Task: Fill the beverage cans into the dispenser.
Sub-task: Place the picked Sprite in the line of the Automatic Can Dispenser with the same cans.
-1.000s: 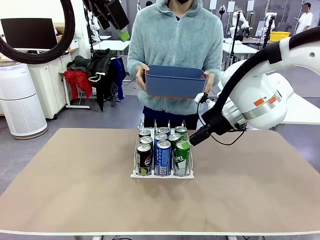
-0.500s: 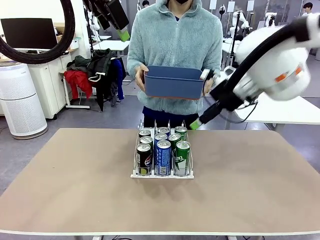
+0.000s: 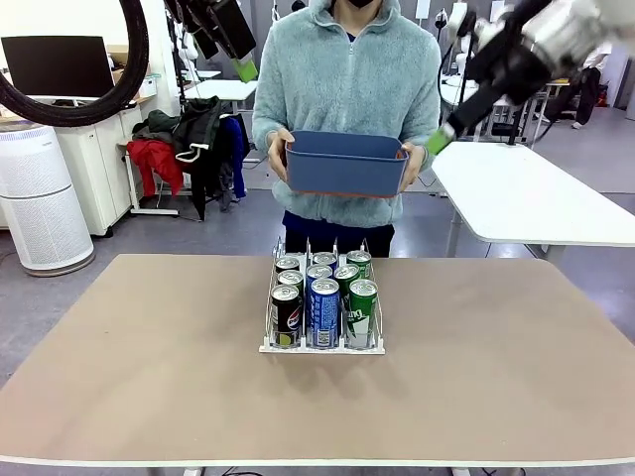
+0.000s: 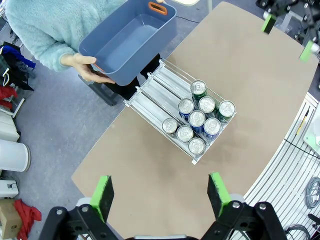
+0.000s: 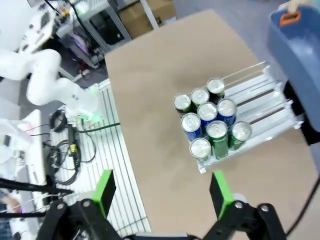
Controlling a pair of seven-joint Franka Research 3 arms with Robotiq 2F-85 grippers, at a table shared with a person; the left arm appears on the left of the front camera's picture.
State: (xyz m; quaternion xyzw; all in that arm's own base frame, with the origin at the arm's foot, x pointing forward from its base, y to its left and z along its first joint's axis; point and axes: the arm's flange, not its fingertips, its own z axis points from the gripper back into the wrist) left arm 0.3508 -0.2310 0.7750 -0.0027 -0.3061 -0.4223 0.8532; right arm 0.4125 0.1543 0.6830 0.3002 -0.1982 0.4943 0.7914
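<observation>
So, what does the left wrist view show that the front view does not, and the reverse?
Left wrist: the bin's empty inside, the rack's bare rear lanes, the open left pincer. Front: the labels of the cans, front row black, blue, green. Both: nine cans in the rack, the person's hands holding the bin.

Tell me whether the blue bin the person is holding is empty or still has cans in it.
Empty. The left wrist view looks straight down into the blue bin and shows only its bare floor; the cans stand in the dispenser.
</observation>
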